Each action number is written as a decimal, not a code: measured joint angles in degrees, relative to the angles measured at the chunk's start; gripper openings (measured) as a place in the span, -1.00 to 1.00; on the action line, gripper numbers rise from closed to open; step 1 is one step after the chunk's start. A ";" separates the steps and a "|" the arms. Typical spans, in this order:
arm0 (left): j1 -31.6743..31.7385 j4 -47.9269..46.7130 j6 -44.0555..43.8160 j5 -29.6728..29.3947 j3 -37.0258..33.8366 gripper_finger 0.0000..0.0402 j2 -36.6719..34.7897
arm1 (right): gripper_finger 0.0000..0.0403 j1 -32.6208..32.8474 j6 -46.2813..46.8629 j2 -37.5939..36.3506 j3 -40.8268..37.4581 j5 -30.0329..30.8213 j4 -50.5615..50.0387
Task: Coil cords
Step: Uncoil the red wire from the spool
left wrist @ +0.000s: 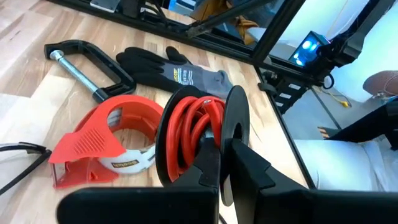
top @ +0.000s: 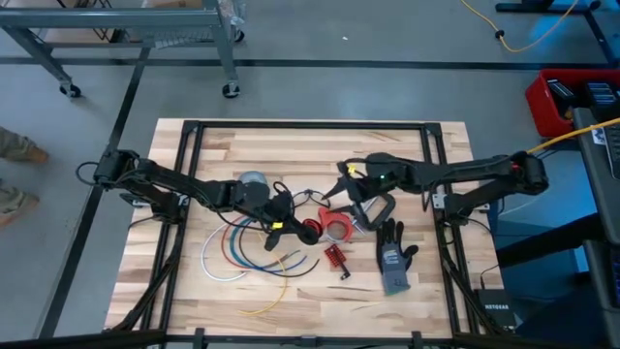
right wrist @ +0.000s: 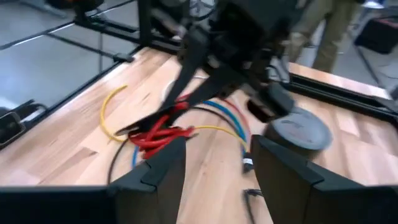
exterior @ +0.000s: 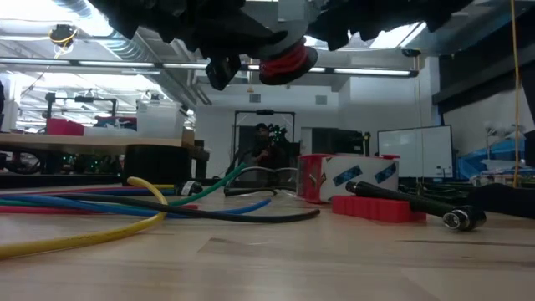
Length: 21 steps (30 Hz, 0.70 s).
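My left gripper is at mid-table, shut on a red cord wound between two black discs. The coil hangs clear above the table in the low view. Loose white, blue and red cords lie in arcs on the table left of it, and a yellow cord lies nearer the front edge. In the low view yellow, blue and green cords lie on the wood. My right gripper is open and empty, above the table just beyond the coil. My left gripper holds the red cord coil by one of its black discs, which stands between the two fingers. The red windings lie beside one finger. The coil stands on edge, lifted clear of the table.
A red tape dispenser lies right beside the coil. A black C-clamp, a grey and black glove and a small red block with a black-handled tool on it lie to the right. A grey tape roll sits farther back.
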 joint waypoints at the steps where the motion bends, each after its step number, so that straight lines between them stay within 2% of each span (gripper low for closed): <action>1: 0.00 -0.01 0.01 0.00 0.00 -0.98 -0.02 | -0.08 0.18 -0.62 0.61 0.39 -0.09 0.18; 11: 0.09 -0.24 0.36 -1.15 0.00 -0.98 0.00 | -0.08 5.40 -3.44 4.29 2.07 -0.87 2.48; 16: -0.04 -0.06 0.12 -1.18 0.00 -0.98 0.00 | -0.08 6.44 -4.30 6.38 2.07 3.24 6.37; 21: -0.51 0.02 -0.01 -1.18 0.00 -0.98 0.00 | -0.08 6.40 -4.34 7.72 2.07 4.82 8.58</action>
